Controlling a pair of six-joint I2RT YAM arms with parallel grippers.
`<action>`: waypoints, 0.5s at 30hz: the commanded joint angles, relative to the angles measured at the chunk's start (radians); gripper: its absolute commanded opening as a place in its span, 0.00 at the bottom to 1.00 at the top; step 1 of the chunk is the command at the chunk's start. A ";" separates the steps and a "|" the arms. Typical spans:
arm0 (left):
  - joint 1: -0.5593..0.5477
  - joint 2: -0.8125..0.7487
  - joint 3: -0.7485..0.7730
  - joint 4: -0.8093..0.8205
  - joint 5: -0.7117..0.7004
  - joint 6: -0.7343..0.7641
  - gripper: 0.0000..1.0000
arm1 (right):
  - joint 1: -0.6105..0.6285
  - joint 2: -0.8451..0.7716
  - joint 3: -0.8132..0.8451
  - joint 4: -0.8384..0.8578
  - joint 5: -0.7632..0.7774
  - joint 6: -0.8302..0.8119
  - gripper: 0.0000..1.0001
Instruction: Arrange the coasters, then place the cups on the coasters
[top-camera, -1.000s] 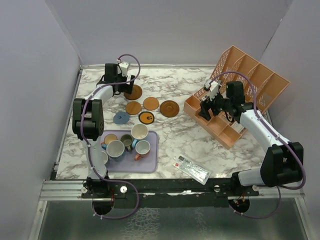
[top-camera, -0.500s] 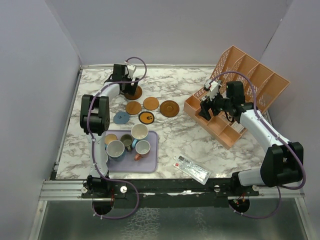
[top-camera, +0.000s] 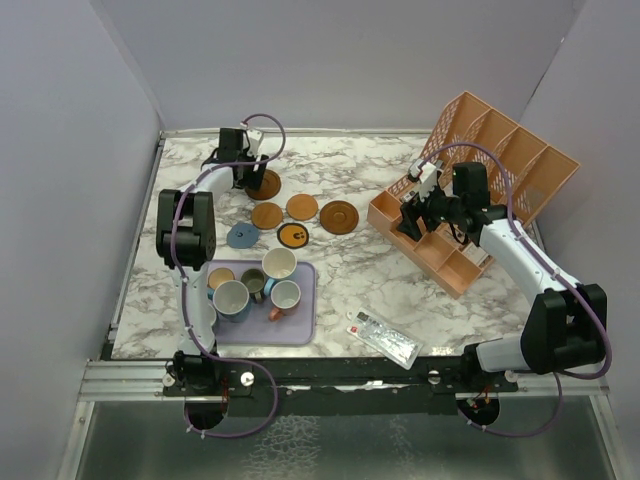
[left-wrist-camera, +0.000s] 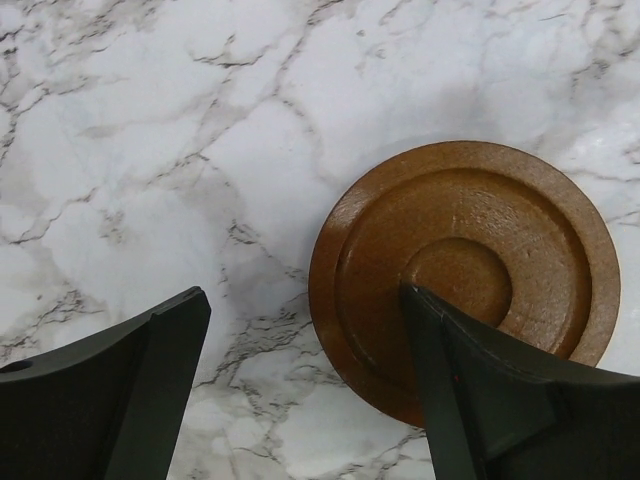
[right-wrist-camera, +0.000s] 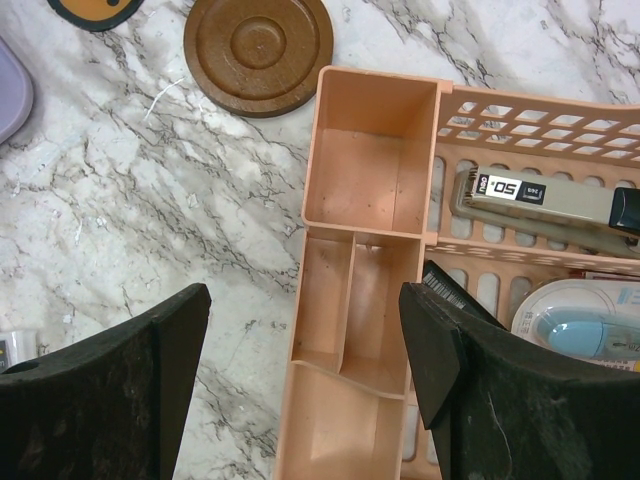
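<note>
Nearly lined up: left gripper (left-wrist-camera: 300, 300) pressed off-centre on the far dark brown coaster (left-wrist-camera: 465, 275)

At the far-left corner of the marble table (top-camera: 350, 270), the left gripper was dragging the dark brown coaster left under its right finger, with its fingers spread and nothing between them. In the wrist view the dark brown coaster lay flat to the right of the gap. Its near edge was hidden under the right finger (left-wrist-camera: 490, 400), while the left finger (left-wrist-camera: 130, 390) stood over bare marble.

The other five coasters (top-camera: 302, 207) lay in a loose cluster nearer the middle. The cups (top-camera: 279, 263) were crowded on the lavender tray (top-camera: 305, 325). The right gripper (right-wrist-camera: 305, 300) hung above the orange organiser (right-wrist-camera: 370, 200), its fingers apart and empty.

A clean pick probably called for sliding the left gripper sideways until the disc sat squarely between both fingers. It would then need to drop until the tips reached the marble before closing on the rim. So thin a disc would likely slip from a high or lopsided pinch.
</note>
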 joint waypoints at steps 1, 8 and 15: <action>0.061 -0.011 -0.024 -0.041 -0.060 0.008 0.80 | -0.005 0.013 0.008 0.032 -0.002 -0.015 0.77; 0.095 -0.041 -0.040 -0.058 -0.048 0.015 0.79 | -0.005 0.033 0.013 0.027 -0.005 -0.017 0.77; 0.090 -0.114 -0.003 -0.054 0.122 -0.054 0.83 | -0.005 0.021 0.015 0.025 -0.018 -0.009 0.77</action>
